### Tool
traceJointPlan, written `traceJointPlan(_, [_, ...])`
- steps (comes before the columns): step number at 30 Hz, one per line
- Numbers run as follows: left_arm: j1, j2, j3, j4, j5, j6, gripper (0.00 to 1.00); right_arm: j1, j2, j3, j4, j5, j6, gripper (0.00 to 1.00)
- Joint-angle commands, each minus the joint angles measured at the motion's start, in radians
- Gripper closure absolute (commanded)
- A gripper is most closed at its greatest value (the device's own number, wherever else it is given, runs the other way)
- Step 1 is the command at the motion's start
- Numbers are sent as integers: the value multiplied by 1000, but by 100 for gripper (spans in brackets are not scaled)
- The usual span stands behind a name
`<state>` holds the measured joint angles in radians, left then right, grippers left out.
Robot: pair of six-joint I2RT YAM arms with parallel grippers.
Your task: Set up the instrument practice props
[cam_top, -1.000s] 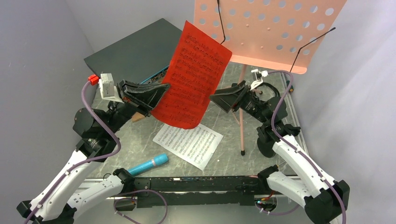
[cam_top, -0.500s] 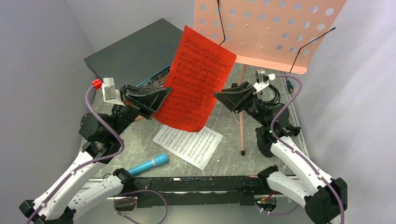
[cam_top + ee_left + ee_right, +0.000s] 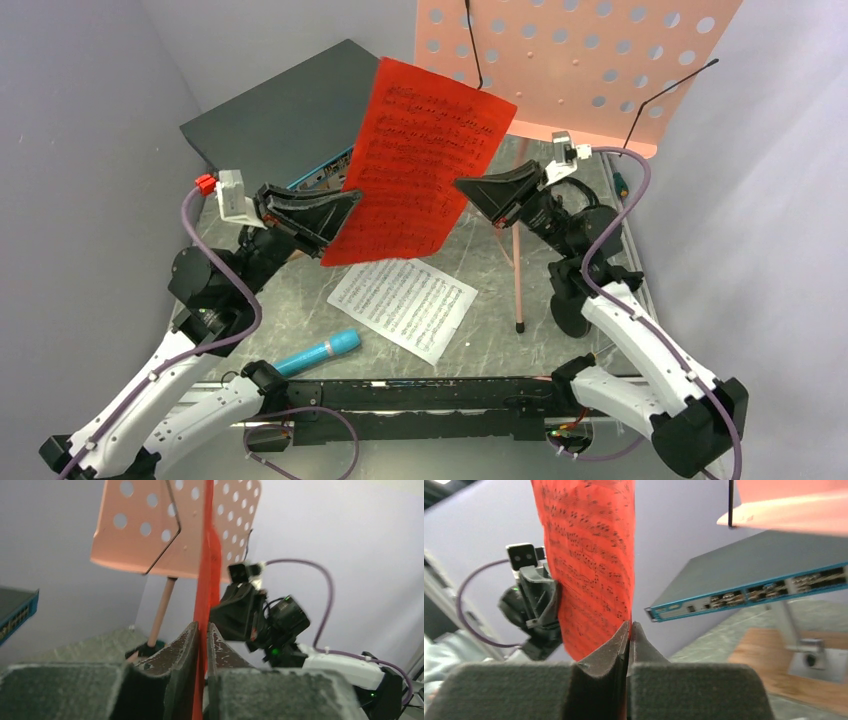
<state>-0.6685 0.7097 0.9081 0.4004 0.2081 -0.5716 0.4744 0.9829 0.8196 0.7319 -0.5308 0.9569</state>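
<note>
Top external view, item: red sheet-music page (image 3: 420,160), printed staves and notes only; no title, brand or legible words. It is held above the table (image 3: 480,265), in front of the salmon-pink music stand (image 3: 590,60). It stands near upright, long axis vertical, top leaning right, printed face towards the arm bases.

Right gripper (image 3: 458,184): clamped on the page's right edge.

Left gripper (image 3: 356,192): fingers set narrowly either side of the left edge; whether they pinch is unclear.

White sheet-music page (image 3: 403,305): flat on the table. Cyan-blue microphone (image 3: 318,353): lying near it, head pointing right.
</note>
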Motion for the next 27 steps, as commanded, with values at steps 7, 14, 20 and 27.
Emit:
traceJointPlan(7, [3,21,146,-543,-256,101,1,1,-72,435,-674,251,-663,100])
traceJointPlan(14, [3,91,244,-729,-383,141,1,-1,-1,699,-975,517,-856,100])
traceJointPlan(20, [3,208,346,-778,-318,156,0,-3,78,895,-1116,741,-932,100])
traceJointPlan(27, [3,293,398,-610,40,224,1,-5,114,952,-1163,419,-882,100])
